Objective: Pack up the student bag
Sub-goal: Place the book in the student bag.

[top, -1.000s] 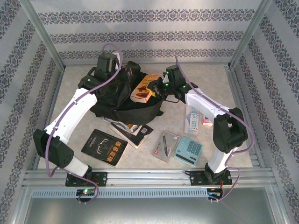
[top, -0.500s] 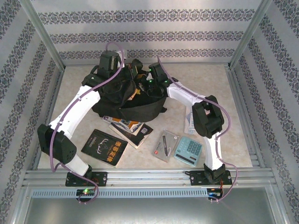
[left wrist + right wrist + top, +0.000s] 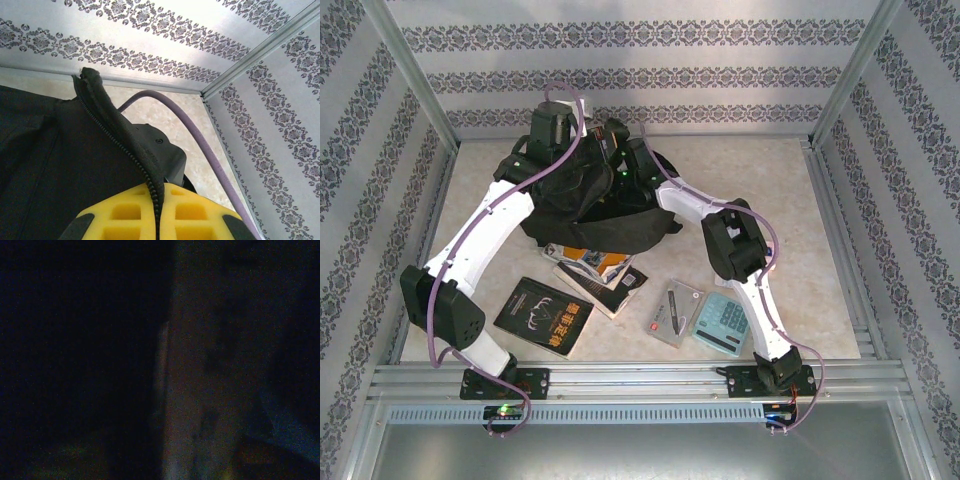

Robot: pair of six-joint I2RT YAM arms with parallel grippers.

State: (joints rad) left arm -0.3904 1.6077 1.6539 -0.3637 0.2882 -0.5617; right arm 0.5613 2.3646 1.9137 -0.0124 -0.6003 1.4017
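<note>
The student bag (image 3: 610, 225), black and soft, lies at the back middle of the table. My left gripper (image 3: 157, 200) is shut on its zipper edge, which runs up between the yellow pads (image 3: 125, 215), and it holds that flap (image 3: 100, 100) raised. In the top view the left gripper (image 3: 558, 148) sits at the bag's back left. My right arm's wrist (image 3: 632, 168) reaches into the bag's opening from the right, and its fingers are hidden inside. The right wrist view is nearly black, with only a faint pale edge (image 3: 162, 390).
In front of the bag lie a black-covered book (image 3: 544, 316), a stack of books (image 3: 605, 275) partly under the bag, a grey case with a pen (image 3: 673, 312) and a teal calculator (image 3: 723, 322). Patterned walls close in the left, back and right.
My right arm swung left from beside the bag into its opening with the orange book it held, which is now out of sight. The left gripper kept its grip on the zipper edge.
</note>
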